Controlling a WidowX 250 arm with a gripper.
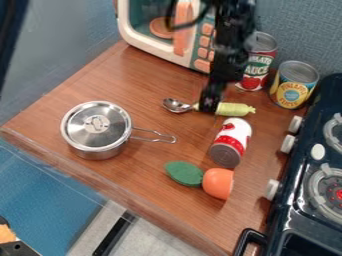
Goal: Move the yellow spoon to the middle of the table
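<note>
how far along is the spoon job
Reaching the spoon looks done: the gripper is down at its handle. The grasp seems in hand, though I can't tell if it holds. The move to the middle is left, since the spoon is nearer the microwave side of the table.

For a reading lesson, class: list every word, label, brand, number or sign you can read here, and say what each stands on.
"MATO" and "AUCE", probably "TOMATO SAUCE": on the red-labelled can.
"PINEAPPLE SLICES", small and slightly blurred: on the yellow-labelled can.
Too blurred to read: marks on the pot lid and the red-and-white can.
</note>
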